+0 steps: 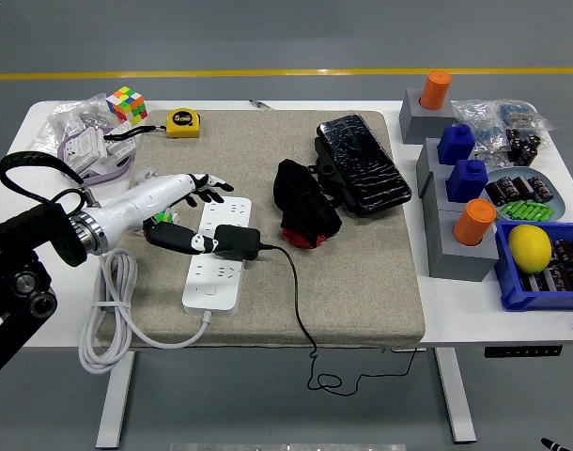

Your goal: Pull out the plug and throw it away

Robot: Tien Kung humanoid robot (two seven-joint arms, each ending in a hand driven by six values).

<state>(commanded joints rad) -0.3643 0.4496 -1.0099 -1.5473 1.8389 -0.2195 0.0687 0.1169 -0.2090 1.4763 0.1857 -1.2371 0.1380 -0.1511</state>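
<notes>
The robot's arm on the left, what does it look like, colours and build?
The left arm is black, with a black cable looping above it and a metallic ring at the wrist. The forearm shell beyond it is glossy white, ending in the left hand, which has slim black fingers with white patches. The right arm is out of view.

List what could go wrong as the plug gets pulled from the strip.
1. The white power strip lies loose on the mat with nothing pinning it, so it may lift along with the black plug.
2. The left robot hand touches the plug only near its fingertips; it might slip.
3. The plug's black cord trails over the table edge and may drag.
</notes>
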